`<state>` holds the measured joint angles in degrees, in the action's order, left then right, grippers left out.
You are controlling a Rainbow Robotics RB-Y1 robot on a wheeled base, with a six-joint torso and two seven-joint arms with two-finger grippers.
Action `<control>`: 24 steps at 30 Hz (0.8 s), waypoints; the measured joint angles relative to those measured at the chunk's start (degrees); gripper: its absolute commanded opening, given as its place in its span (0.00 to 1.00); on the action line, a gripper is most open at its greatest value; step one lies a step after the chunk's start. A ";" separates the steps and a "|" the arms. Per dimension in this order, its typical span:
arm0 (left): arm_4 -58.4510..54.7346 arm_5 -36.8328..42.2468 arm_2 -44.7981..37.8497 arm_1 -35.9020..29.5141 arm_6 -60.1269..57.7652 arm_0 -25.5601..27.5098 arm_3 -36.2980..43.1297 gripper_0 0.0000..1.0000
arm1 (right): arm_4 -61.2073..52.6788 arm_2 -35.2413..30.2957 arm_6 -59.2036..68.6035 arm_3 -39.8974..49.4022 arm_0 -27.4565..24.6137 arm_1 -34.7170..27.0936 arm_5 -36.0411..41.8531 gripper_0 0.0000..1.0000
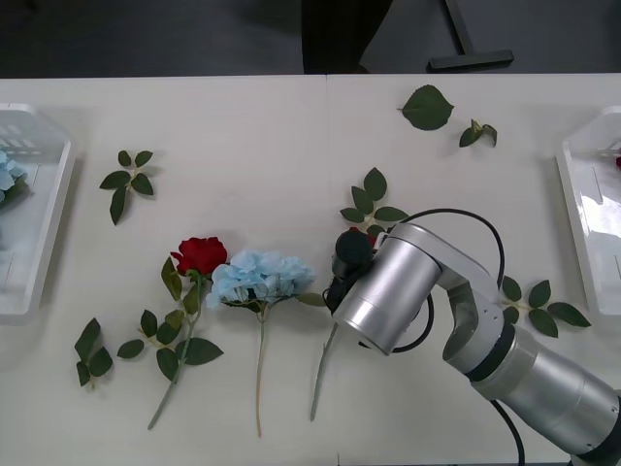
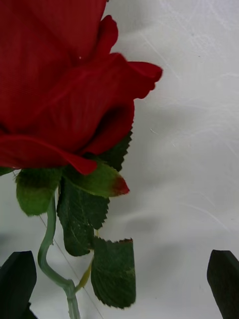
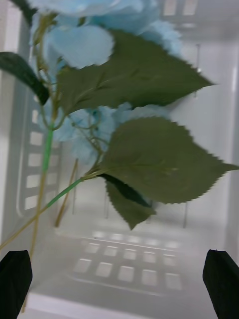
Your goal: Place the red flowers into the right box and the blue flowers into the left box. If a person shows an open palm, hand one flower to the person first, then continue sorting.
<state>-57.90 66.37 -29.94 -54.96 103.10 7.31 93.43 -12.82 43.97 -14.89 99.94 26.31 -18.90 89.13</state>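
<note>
On the table (image 1: 291, 126), near the middle and a little to the right, the right arm is hanging low over a red rose, its wrist housing hiding most of the bloom in the front view. The right wrist view is showing that rose (image 2: 64, 84) close up, with the right gripper (image 2: 119, 284) spread wide: one black finger (image 2: 17, 281) is sitting just beside the green stem (image 2: 47, 249), the other is standing well apart on the far side of a leaf, and nothing is being pinched yet. Judgement: the step in hand is the approach for picking this rose, with the closing still to come. The next move is likely calling for centring the stem between the fingers, closing on it, lifting, and carrying it to the smooth tray (image 1: 592, 214) at the right edge. Left of the arm, a second red rose (image 1: 201, 254) and a blue hydrangea (image 1: 260, 277) are lying side by side, blooms touching, both still waiting to be sorted. Loose leaf sprigs (image 1: 128, 180) are lying scattered about. The left gripper (image 3: 119, 284) is hovering over the slotted tray (image 3: 124, 269) at the far left, fingers spread, with blue hydrangeas (image 3: 89, 35) lying inside it. No palm is being offered, so sorting is continuing.
</note>
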 measured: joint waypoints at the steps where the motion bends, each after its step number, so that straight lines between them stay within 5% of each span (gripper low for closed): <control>1: -1.73 0.48 0.00 0.00 -0.01 0.00 1.17 1.00 | 0.55 0.17 0.00 -1.28 0.35 0.68 -0.18 1.00; 6: -7.11 1.24 1.30 0.00 -1.75 0.00 6.22 1.00 | 1.93 0.51 0.00 -6.20 2.12 3.58 -1.89 1.00; 15: -1.51 5.40 11.01 1.33 -23.60 -0.81 18.21 1.00 | 3.26 0.94 0.00 -8.91 2.99 6.07 -3.46 1.00; 19: 4.38 9.21 14.23 5.38 -23.53 -3.14 22.07 1.00 | 4.21 1.69 0.00 -11.64 3.49 6.94 -4.81 0.73; 23: 8.26 9.92 18.37 9.77 -23.53 -4.69 25.03 1.00 | 4.65 1.86 0.00 -13.93 4.37 8.05 -5.86 0.28; 24: 9.37 9.92 19.64 10.76 -23.53 -4.82 25.73 1.00 | 4.67 1.86 0.00 -14.25 4.58 8.20 -5.90 0.08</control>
<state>-48.53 76.29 -10.30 -44.20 79.57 2.49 119.16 -8.15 45.83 -14.89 85.69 30.89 -10.70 83.23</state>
